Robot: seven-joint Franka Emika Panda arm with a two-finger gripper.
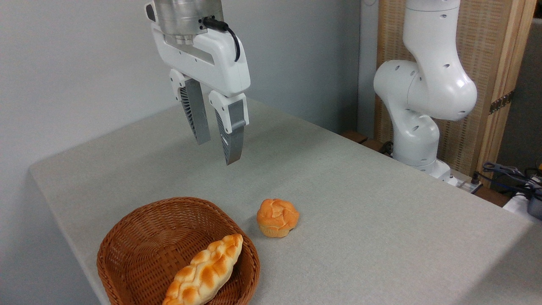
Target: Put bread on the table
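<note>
Your hand (220, 146) hangs empty, fingers wide open, well above the basket (139, 237). The loaf (205, 271) leans on the basket's right rim; the bun (277, 217) beside it invites a wrong pick.

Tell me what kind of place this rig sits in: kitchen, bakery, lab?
Most likely a robotics lab or test bench, not a kitchen. A white arm base stands beside a bare grey table, loose cables lie at the right edge, and the braided bread in the wicker basket looks like a prop.

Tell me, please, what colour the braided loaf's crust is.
Golden-orange with pale creases, on the bread, camera view.
</note>
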